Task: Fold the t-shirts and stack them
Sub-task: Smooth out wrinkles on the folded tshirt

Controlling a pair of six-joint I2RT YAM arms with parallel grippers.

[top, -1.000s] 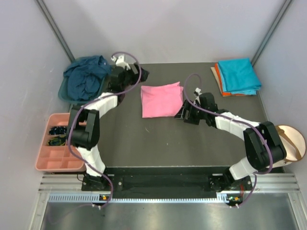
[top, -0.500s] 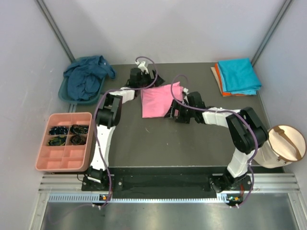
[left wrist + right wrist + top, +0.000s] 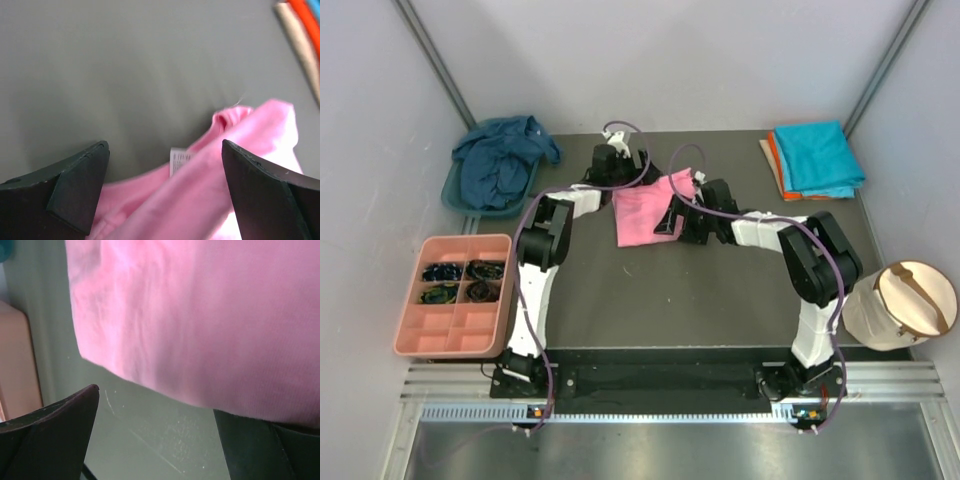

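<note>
A folded bright pink t-shirt [image 3: 640, 212] lies mid-table. My left gripper [image 3: 635, 172] is at its far edge, open, with the pink cloth [image 3: 210, 190] and its white label [image 3: 179, 161] between the fingers [image 3: 80, 180]. My right gripper [image 3: 668, 218] is at the shirt's right edge, open; the pink hem [image 3: 200, 315] hangs over one finger [image 3: 260, 445]. A turquoise t-shirt [image 3: 817, 157] lies folded on an orange one [image 3: 775, 160] at the back right. The navy t-shirt [image 3: 500, 162] is bunched in a basin at the back left.
A teal basin [image 3: 450, 195] sits at the back left corner. A salmon compartment tray [image 3: 455, 335] is off the table's left edge. A beige round container [image 3: 905, 305] stands off the right edge. Grey walls close in the back and sides.
My left arm swung from the basin side to the pink shirt's far edge. My right gripper slid left onto the shirt's right edge and opened wider; that edge is now rumpled.
</note>
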